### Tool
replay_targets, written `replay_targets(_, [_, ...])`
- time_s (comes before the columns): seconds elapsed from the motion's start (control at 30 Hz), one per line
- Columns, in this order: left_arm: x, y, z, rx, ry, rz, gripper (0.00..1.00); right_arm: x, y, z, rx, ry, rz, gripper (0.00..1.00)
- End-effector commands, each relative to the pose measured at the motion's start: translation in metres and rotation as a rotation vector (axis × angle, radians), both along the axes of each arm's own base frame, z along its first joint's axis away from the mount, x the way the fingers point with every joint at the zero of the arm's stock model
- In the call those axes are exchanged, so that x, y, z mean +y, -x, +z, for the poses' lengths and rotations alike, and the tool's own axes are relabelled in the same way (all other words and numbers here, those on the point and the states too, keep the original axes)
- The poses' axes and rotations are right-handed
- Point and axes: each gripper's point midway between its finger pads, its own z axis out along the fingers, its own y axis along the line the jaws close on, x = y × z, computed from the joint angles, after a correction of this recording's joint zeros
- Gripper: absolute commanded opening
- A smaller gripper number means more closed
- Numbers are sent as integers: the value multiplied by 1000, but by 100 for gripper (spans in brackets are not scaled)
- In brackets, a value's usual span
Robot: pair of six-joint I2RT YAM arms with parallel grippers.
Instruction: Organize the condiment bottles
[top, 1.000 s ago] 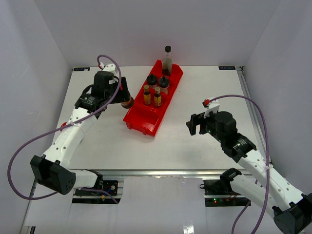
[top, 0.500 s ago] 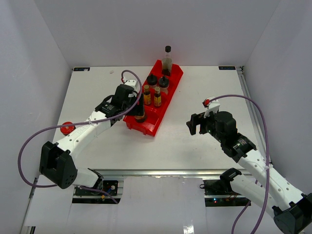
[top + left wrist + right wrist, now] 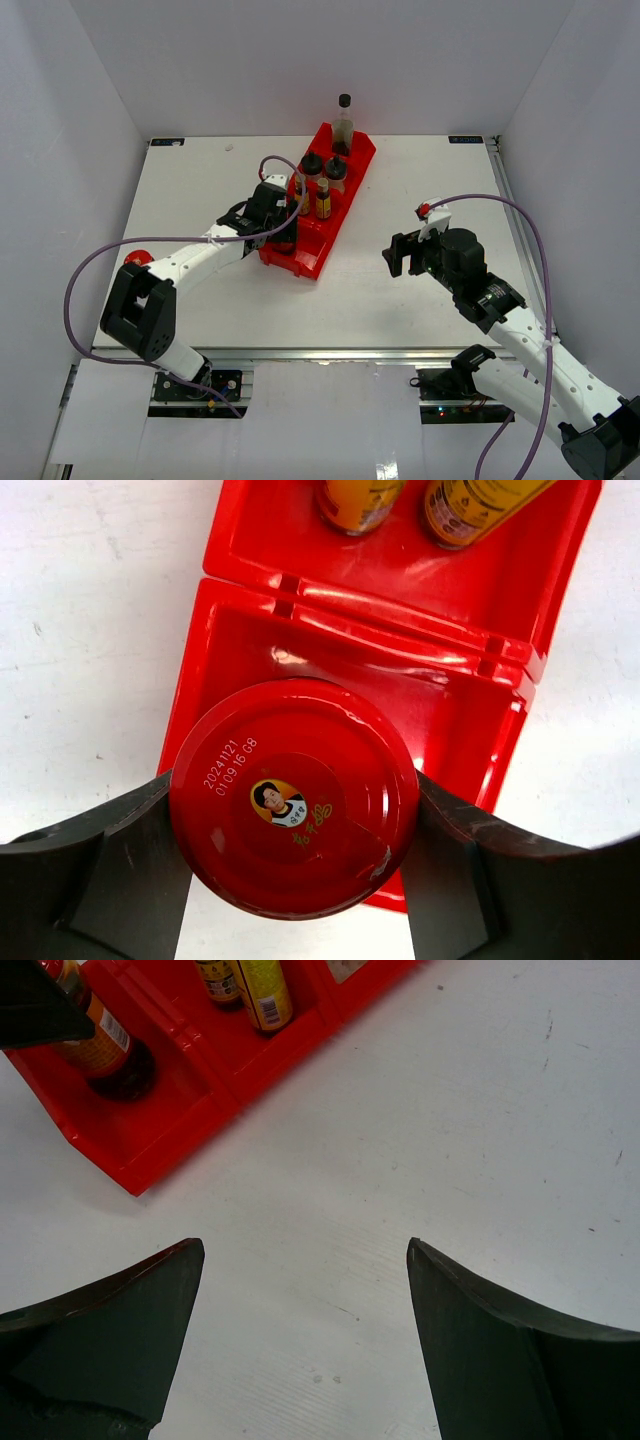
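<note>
My left gripper [image 3: 284, 234] is shut on a squat red-lidded dark jar [image 3: 293, 795] and holds it in the near-end compartment of the red tray [image 3: 300, 262]. That jar also shows in the right wrist view [image 3: 103, 1052]. The second red-lidded jar [image 3: 138, 261] stands on the table at the far left. Two slim yellow-labelled bottles [image 3: 322, 199] stand in the middle compartment. Behind them are two black-capped shakers [image 3: 336, 168]. The tall clear bottle [image 3: 343, 122] stands at the far end. My right gripper [image 3: 401, 256] is open and empty over bare table to the right of the tray.
The tray lies slantwise from the table's back middle towards the front left. White walls close the table on the left, back and right. My left arm stretches across the table from the left base to the tray.
My left gripper has carried the red-lidded jar from the left of the tray rightwards into its near-end compartment. The second jar has come into view at the left. The right arm has not moved.
</note>
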Motion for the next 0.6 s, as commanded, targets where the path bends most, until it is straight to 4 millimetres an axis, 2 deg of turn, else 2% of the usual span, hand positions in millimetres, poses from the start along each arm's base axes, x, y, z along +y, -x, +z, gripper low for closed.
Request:
replay_targets(0.0, [-7, -29, 39, -177, 44, 38, 0, 0, -6, 21, -64, -23, -8, 89])
replay_targets(0.37, [1, -32, 24, -158, -31, 84, 0, 1, -5, 23, -68, -29, -3, 89])
replay_targets(0.47, [1, -33, 20, -151, -32, 88, 12, 0, -4, 23, -70, -30, -6, 89])
replay_targets(0.57, [0, -32, 15, -136, -38, 87, 36, 0, -4, 23, -73, -31, -6, 89])
